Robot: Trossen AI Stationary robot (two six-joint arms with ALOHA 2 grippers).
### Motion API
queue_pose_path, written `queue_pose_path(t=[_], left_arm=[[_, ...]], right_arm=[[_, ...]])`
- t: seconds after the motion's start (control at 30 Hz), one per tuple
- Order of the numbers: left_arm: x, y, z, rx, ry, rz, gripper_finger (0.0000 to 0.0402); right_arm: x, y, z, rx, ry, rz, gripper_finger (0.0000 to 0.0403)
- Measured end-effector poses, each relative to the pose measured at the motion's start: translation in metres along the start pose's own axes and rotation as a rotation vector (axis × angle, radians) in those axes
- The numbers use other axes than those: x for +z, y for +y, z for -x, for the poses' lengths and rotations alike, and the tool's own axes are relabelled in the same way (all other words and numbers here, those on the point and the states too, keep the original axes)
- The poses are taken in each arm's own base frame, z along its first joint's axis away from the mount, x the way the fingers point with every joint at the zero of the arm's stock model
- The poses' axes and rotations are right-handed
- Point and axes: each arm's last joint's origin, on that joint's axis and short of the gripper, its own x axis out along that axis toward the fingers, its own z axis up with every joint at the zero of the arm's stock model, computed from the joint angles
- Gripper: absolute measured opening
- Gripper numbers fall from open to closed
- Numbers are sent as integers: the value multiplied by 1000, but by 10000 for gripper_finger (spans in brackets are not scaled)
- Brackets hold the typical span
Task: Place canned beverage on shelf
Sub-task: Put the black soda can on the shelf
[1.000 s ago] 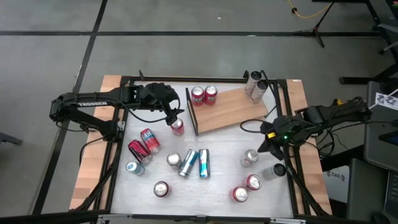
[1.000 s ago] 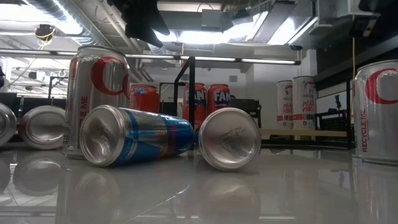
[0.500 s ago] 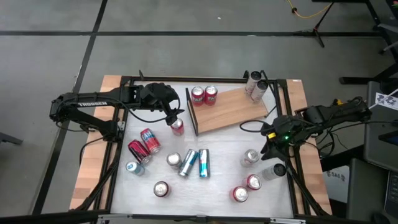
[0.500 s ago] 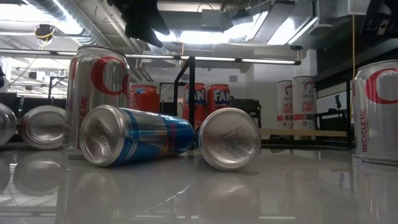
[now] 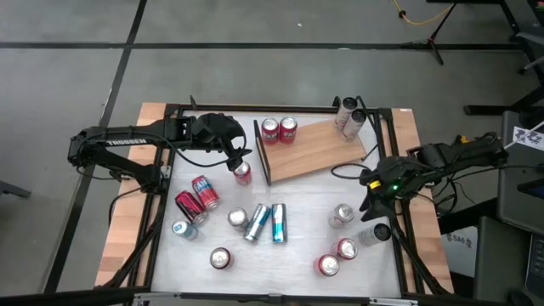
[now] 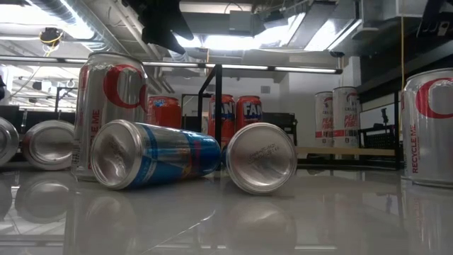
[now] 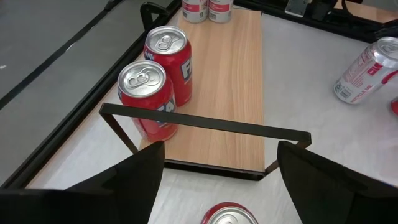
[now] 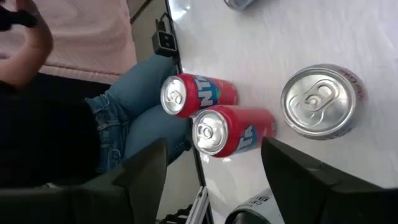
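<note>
The shelf point(image 5: 319, 153), a light wood board with a dark rail point(image 7: 205, 121) at its left short edge, lies at the table's far middle. Two red cans point(image 5: 279, 130) stand on it by the rail, and two silver cans point(image 5: 347, 116) at its far end. My left gripper point(image 5: 235, 158) hangs open just left of the rail, above an upright red can point(image 7: 230, 216) that stands on the table; the fingers do not touch it. My right gripper point(image 5: 369, 201) hangs open over the table's right side, above an upright silver can point(image 8: 320, 102), with nothing between its fingers.
Loose cans stand and lie over the near half of the table: two red ones point(image 8: 202, 115) near the right corner, blue and silver ones point(image 5: 263, 221) in the middle, red ones point(image 5: 197, 198) at the left. A person in jeans point(image 8: 118, 130) sits beyond the table edge.
My right gripper has rolled a little at the wrist while staying over the table's right side. No can has moved, and my left gripper has kept still.
</note>
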Motion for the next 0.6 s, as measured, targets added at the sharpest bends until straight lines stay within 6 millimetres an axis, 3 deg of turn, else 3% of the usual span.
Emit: queue_pose_path(t=[0.2,0.33,0.6], left_arm=[[0,0,0,-1,0,0,302],[0,0,0,-1,0,0,302],[0,0,0,-1,0,0,302]], right_arm=[[-10,21,19,-88,-23,43,250],[-21,34,25,-240,-23,53,250],[-49,51,-10,-430,150,38,250]])
